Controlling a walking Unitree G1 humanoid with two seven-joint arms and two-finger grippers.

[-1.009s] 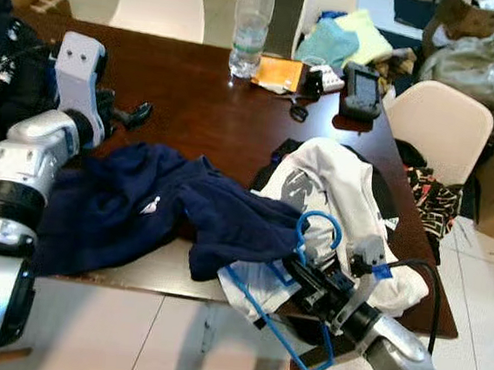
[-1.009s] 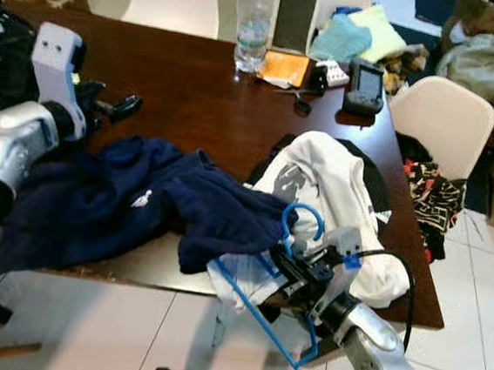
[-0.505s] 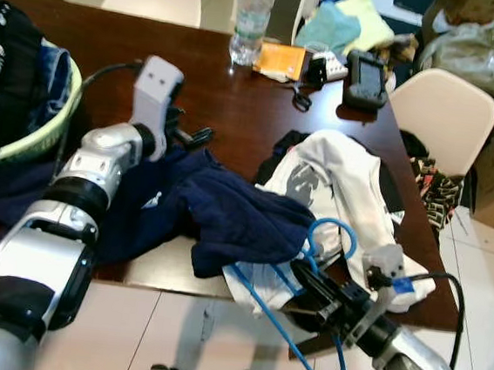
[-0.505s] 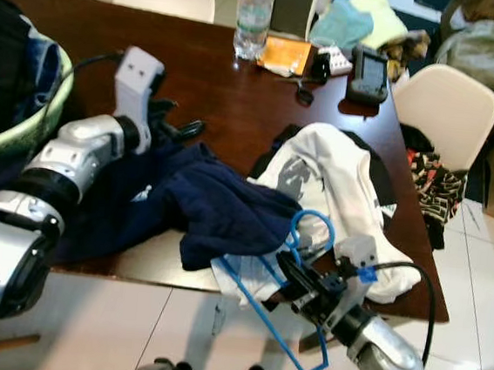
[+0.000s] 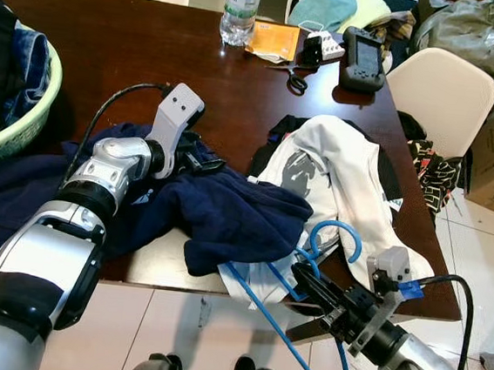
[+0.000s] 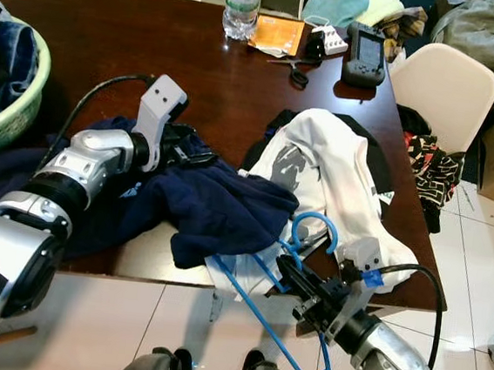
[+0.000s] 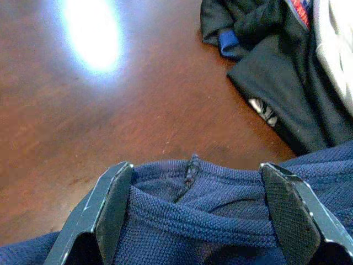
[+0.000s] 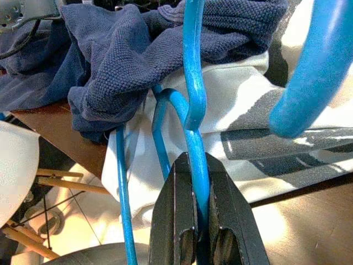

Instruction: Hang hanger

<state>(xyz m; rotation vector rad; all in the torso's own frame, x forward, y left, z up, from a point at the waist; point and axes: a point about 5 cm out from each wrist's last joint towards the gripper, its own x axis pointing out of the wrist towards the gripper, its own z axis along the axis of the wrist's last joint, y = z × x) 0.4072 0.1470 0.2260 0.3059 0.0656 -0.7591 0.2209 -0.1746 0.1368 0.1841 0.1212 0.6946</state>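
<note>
At the near table edge, the right gripper [image 5: 334, 304] is clamped on the blue plastic hanger [image 5: 300, 317], its fingers closed on the neck just below the hook, as the right wrist view confirms. The hanger hangs off the table's front: hook up over the white printed T-shirt [image 5: 339, 181], long axis slanting down and towards the robot, lower bar below table level.

Further in, the navy knit garment [image 5: 227, 214] lies crumpled on the dark wooden table [image 5: 119, 59], its near fold touching the hanger's upper arm. The left gripper [image 6: 189, 155] sits on the garment's far edge, fingers spread wide with a ridge of the fabric [image 7: 190, 190] between them, not yet pinched. Judgement: the garment's opening lies to the robot's left of the hanger, so the left arm is placed to lift the cloth while the right feeds the hanger across.

At the table's left side, a pale green laundry basket [image 5: 26, 120] holds dark and blue denim clothing. At the far edge stand a plastic water bottle [image 5: 237, 13], an orange packet [image 5: 274, 41], scissors [image 5: 294, 78] and a black handheld device [image 5: 364, 55]. A white chair [image 5: 444, 95] stands off the right corner.
</note>
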